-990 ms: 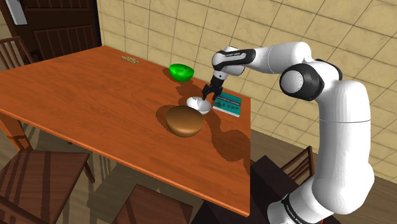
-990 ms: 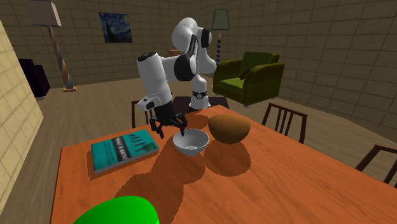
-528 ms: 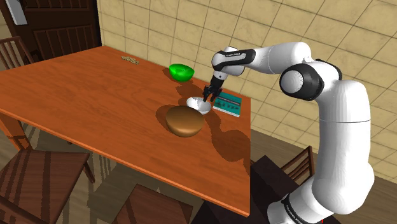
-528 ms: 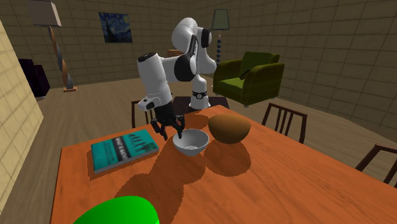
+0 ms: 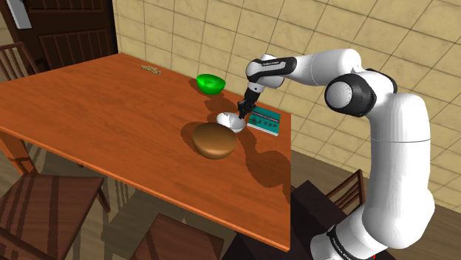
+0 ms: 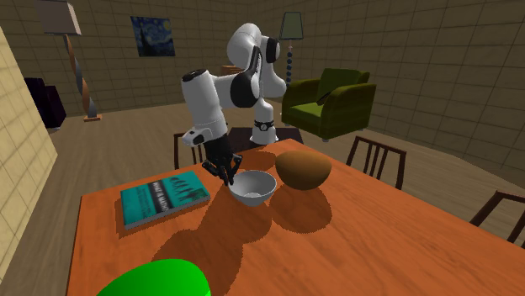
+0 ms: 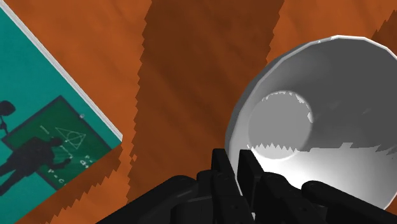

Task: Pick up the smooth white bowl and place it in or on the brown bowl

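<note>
Since the fingers stood apart a second ago, we see that the gripper [image 6: 229,177] has now closed. Its jaws pinch the rim of the white bowl [image 6: 255,187], one finger inside and one outside. The bowl rests on the table [image 6: 252,252], not lifted yet. We judge that the grasp is made and lifting comes next. The brown bowl [image 6: 304,170] sits just beyond the white bowl, on the side away from the jaws.

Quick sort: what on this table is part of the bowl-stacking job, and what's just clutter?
Job:
- white bowl, with the gripper shut on its rim
- brown bowl, right beside it

Lying about:
- green bowl
- teal book
- small greenish item, too small to identify
</note>
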Available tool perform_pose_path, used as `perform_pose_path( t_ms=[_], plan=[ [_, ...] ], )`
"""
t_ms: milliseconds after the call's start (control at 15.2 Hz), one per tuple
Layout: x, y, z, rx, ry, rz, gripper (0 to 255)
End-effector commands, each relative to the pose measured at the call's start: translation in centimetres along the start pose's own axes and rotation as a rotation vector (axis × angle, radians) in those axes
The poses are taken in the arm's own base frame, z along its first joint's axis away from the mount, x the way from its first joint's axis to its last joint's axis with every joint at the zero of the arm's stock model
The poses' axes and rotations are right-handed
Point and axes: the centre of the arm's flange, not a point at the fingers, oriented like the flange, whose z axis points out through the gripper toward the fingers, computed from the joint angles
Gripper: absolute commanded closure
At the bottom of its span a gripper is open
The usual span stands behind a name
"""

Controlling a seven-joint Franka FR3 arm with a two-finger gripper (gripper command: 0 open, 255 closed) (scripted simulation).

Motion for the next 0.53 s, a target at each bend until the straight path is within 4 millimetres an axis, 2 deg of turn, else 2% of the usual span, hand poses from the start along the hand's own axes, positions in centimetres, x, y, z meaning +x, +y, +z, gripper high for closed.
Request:
perform_pose_path(
  t_ms=[0,462],
  plan=[
    [0.0,0.0,0.0,0.0,-0.001,0.0,255],
    [-0.1,-0.8,-3.6,0.0,-0.001,0.0,255]
  ],
)
